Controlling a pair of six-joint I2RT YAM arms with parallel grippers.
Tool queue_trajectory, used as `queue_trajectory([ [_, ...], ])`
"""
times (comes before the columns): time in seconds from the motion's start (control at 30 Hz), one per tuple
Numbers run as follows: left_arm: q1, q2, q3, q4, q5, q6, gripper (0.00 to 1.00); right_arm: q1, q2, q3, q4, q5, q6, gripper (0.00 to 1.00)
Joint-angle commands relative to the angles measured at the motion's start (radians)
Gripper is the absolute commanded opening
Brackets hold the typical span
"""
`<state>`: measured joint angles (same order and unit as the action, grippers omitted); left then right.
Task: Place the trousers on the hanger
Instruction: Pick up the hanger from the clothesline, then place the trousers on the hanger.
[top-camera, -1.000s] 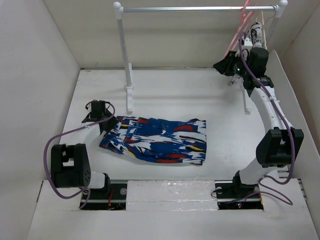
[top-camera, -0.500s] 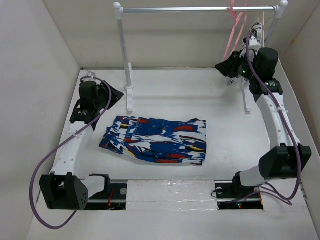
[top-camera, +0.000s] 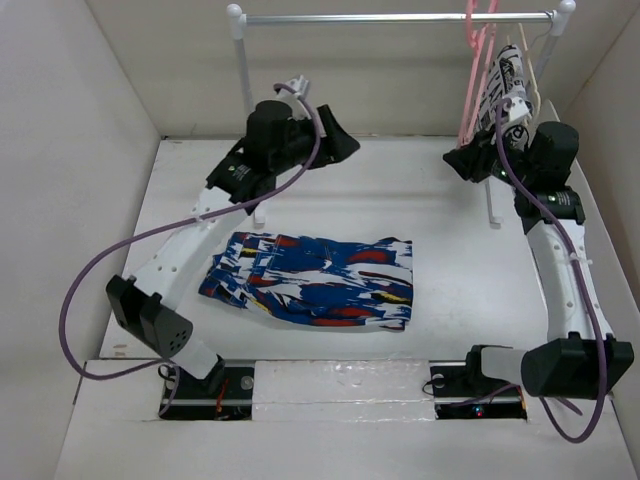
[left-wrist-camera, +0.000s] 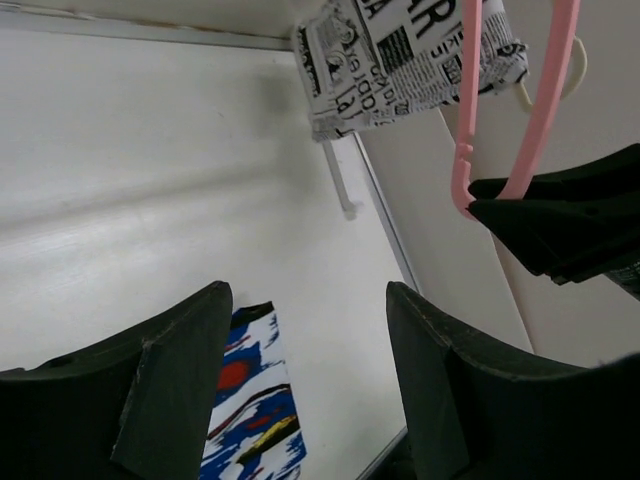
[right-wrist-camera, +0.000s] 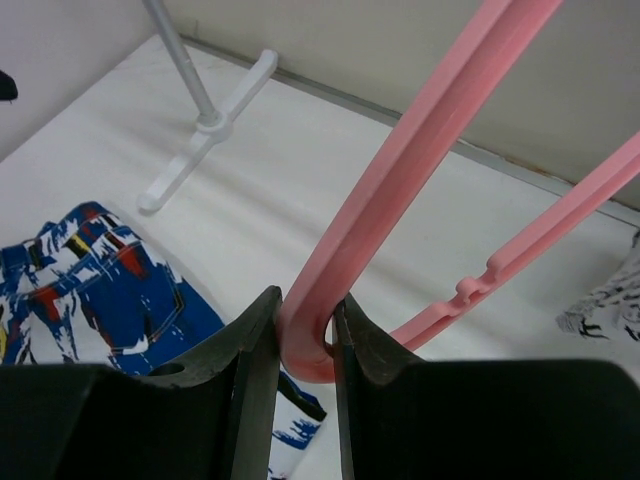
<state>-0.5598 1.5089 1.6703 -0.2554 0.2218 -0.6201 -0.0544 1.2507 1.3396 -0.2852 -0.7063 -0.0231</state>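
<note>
The trousers (top-camera: 310, 280), bright blue with white, red and yellow splashes, lie folded flat on the white table, touched by neither arm. They also appear in the left wrist view (left-wrist-camera: 250, 420) and the right wrist view (right-wrist-camera: 100, 290). The pink hanger (top-camera: 468, 90) hangs by its hook from the right end of the rail. My right gripper (top-camera: 458, 157) is shut on the hanger's lower corner (right-wrist-camera: 312, 335). My left gripper (top-camera: 348, 147) hovers open and empty above the back middle of the table, pointing toward the hanger (left-wrist-camera: 462, 130); its jaws (left-wrist-camera: 310, 340) stand wide apart.
A white clothes rack with a metal rail (top-camera: 390, 18) stands at the back, its left post (top-camera: 243, 80) behind my left arm and a foot (top-camera: 492, 210) on the right. A white newsprint garment (top-camera: 510, 75) hangs just right of the pink hanger. White walls close in the table.
My left arm has swung from beside the trousers' left end up to the back middle, and its jaws have opened wider. The right gripper stayed shut on the hanger, which now hangs steeper.
</note>
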Motion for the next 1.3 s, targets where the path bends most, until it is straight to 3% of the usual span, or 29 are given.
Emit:
queue_trajectory([
  [0.0,-0.101,0.057,0.106,-0.004,-0.053,0.032,0.59,-0.039,-0.045,0.023,-0.044,-0.039,-0.089,0.0],
  [0.13,-0.225,0.187,0.3,-0.047,-0.096,0.062,0.63,-0.03,-0.1,-0.043,-0.127,-0.053,-0.152,0.0],
  [0.23,-0.267,0.229,0.318,-0.021,-0.12,0.053,0.63,-0.03,-0.172,-0.161,-0.147,-0.068,-0.172,0.0],
  [0.53,-0.345,0.318,0.232,0.096,-0.211,-0.001,0.62,-0.03,-0.37,-0.45,-0.239,-0.102,-0.186,0.0],
  [0.7,-0.377,0.283,0.079,0.229,-0.297,-0.038,0.62,-0.03,-0.451,-0.54,-0.352,-0.049,-0.248,0.0],
  [0.97,-0.397,0.255,-0.03,0.416,-0.282,-0.052,0.64,-0.021,-0.499,-0.603,-0.42,0.011,-0.307,0.0],
  [1.07,-0.397,0.251,-0.043,0.441,-0.285,-0.053,0.64,-0.021,-0.499,-0.625,-0.424,0.014,-0.31,0.0],
  [1.27,-0.397,0.332,0.046,0.341,-0.349,-0.064,0.65,-0.01,-0.524,-0.645,-0.465,0.004,-0.33,0.0],
])
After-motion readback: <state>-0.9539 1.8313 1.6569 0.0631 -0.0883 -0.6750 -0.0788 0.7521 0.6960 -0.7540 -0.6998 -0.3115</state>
